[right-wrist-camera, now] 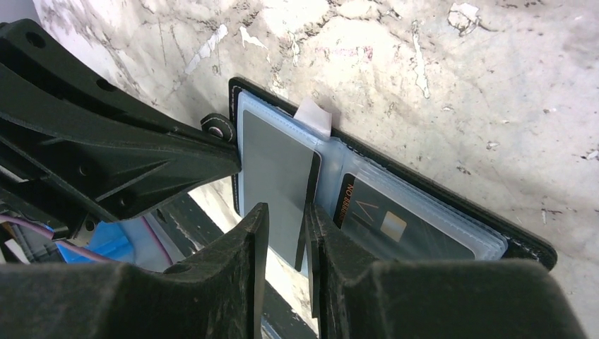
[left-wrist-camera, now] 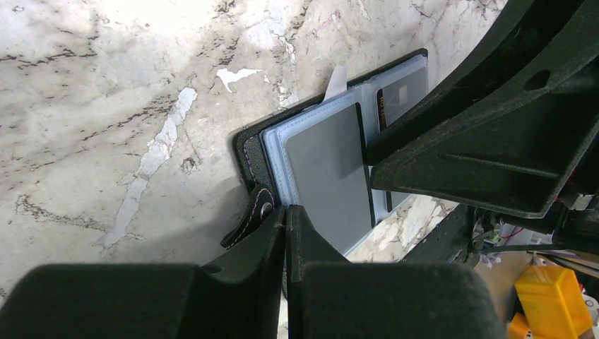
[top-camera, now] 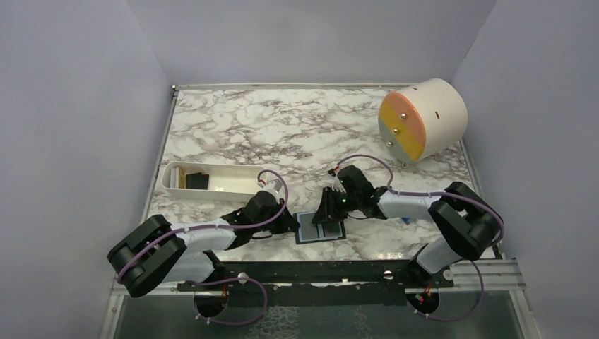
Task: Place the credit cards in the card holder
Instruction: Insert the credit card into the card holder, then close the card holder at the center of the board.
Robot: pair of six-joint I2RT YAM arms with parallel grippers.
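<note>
The card holder (top-camera: 321,228) lies open on the marble near the front edge, its light blue sleeves facing up. A grey card (right-wrist-camera: 272,166) sits in its left sleeve and also shows in the left wrist view (left-wrist-camera: 328,169). A dark card with a chip (right-wrist-camera: 402,226) sits in the right sleeve. My left gripper (left-wrist-camera: 286,208) is shut, its tips pressed on the holder's left edge beside the stud strap (left-wrist-camera: 254,215). My right gripper (right-wrist-camera: 286,212) hovers low over the holder's fold with its fingers slightly apart and nothing between them. More dark cards (top-camera: 198,181) lie in the tray.
A white oblong tray (top-camera: 233,188) stands left of the arms. A large white cylinder with a pink and yellow face (top-camera: 422,119) lies at the back right. A small blue block (top-camera: 406,220) sits under the right arm. The table's front edge runs just below the holder.
</note>
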